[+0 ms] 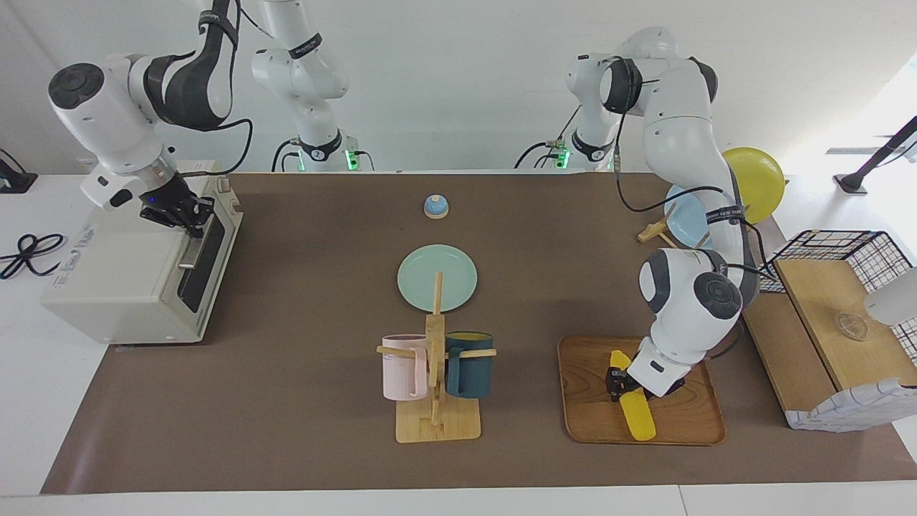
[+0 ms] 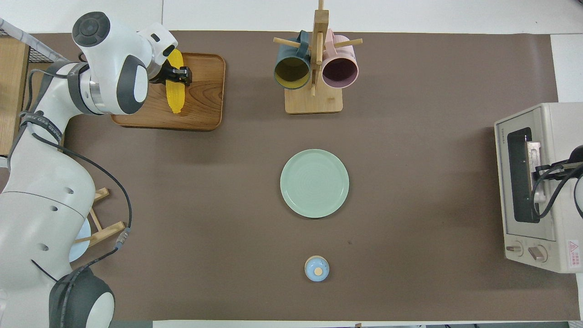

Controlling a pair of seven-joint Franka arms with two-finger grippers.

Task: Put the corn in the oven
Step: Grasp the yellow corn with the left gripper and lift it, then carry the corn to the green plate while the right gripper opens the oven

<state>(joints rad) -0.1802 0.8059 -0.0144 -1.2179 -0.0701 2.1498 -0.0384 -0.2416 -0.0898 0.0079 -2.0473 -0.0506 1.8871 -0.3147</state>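
Observation:
The yellow corn (image 1: 637, 416) lies on a wooden tray (image 1: 688, 430) toward the left arm's end of the table. It also shows in the overhead view (image 2: 176, 98). My left gripper (image 1: 622, 383) is down on the tray (image 2: 205, 100), its fingers on either side of the corn's middle and closing on it. The cream-white oven (image 1: 122, 279) stands at the right arm's end, its dark glass door shut. My right gripper (image 1: 188, 217) is at the middle of the door's bar handle (image 1: 195, 251). In the overhead view the right gripper (image 2: 544, 172) is over the oven's (image 2: 537, 237) door.
A mug tree (image 1: 435, 373) with a pink and a dark blue mug stands mid-table, with a green plate (image 1: 437, 278) and a small blue bell (image 1: 435, 206) nearer the robots. A wire-and-wood basket shelf (image 1: 831, 301), a blue plate and a yellow plate are at the left arm's end.

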